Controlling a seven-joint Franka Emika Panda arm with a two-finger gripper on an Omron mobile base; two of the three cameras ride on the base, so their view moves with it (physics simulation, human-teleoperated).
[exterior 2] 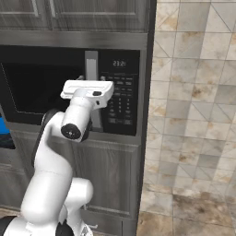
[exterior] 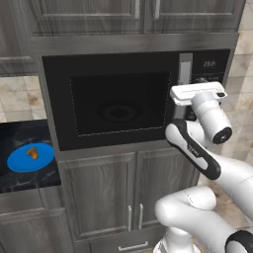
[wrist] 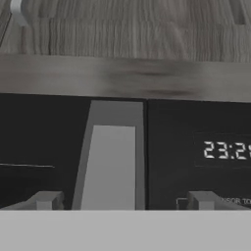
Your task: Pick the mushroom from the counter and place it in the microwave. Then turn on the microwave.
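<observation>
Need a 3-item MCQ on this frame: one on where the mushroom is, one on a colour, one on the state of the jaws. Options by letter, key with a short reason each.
1. Where is the mushroom?
A. inside the microwave
B. on a blue plate on the counter, left of the microwave
C. held in the jaws

2. What colour is the plate?
A. blue
B. red
C. white

3. How do the jaws of the gripper stand?
A. shut on the mushroom
B. shut, empty
C. open, either side of the microwave's door handle

Key:
1 B: the left base view shows it on the plate on the black counter, beside the microwave.
2 A: the disc under the mushroom is bright blue.
3 C: in the hand view the two fingertips stand wide apart with the grey handle between them, not touching it.
</observation>
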